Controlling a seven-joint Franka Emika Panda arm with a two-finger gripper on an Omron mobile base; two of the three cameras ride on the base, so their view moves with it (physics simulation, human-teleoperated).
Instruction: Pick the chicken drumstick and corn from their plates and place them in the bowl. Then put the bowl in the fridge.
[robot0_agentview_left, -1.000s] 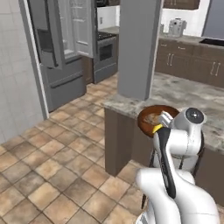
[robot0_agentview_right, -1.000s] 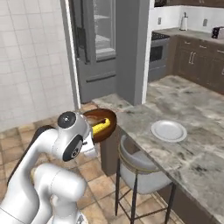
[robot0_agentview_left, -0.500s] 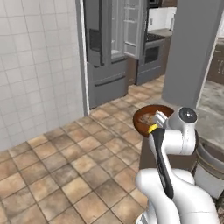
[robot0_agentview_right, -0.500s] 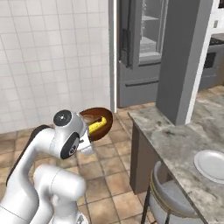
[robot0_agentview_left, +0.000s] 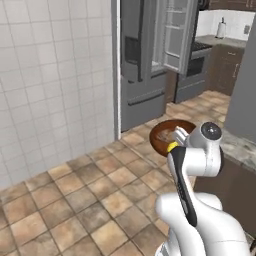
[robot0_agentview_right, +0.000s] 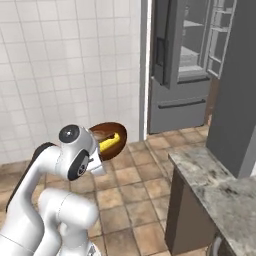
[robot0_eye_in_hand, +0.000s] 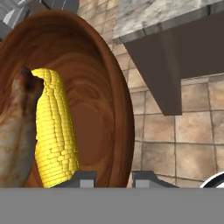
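Observation:
The reddish-brown bowl (robot0_eye_in_hand: 94, 100) hangs tilted in the air, with my gripper (robot0_eye_in_hand: 114, 177) shut on its near rim. Inside it the yellow corn (robot0_eye_in_hand: 54, 131) lies next to the golden-brown chicken drumstick (robot0_eye_in_hand: 15, 140). From the base, the bowl (robot0_agentview_left: 165, 134) shows just ahead of the arm's hand, above the tiled floor, with the corn (robot0_agentview_right: 110, 144) peeking over the bowl's (robot0_agentview_right: 111, 131) edge. The grey fridge (robot0_agentview_left: 142, 75) stands ahead with its right door (robot0_agentview_left: 177, 32) swung open, and pale shelves (robot0_agentview_right: 192, 55) show inside.
A granite-topped counter (robot0_agentview_right: 220, 187) with dark sides lies to my right, with a grey pillar (robot0_agentview_right: 235, 90) rising at its far end. A white tiled wall (robot0_agentview_left: 55, 80) runs along the left up to the fridge. Bare brown floor tiles (robot0_agentview_left: 100, 185) stretch between me and the fridge.
The base has turned and driven: the fridge has come closer and toward the middle, and the counter has slid off to the right. The bowl stays in my grip with both foods inside.

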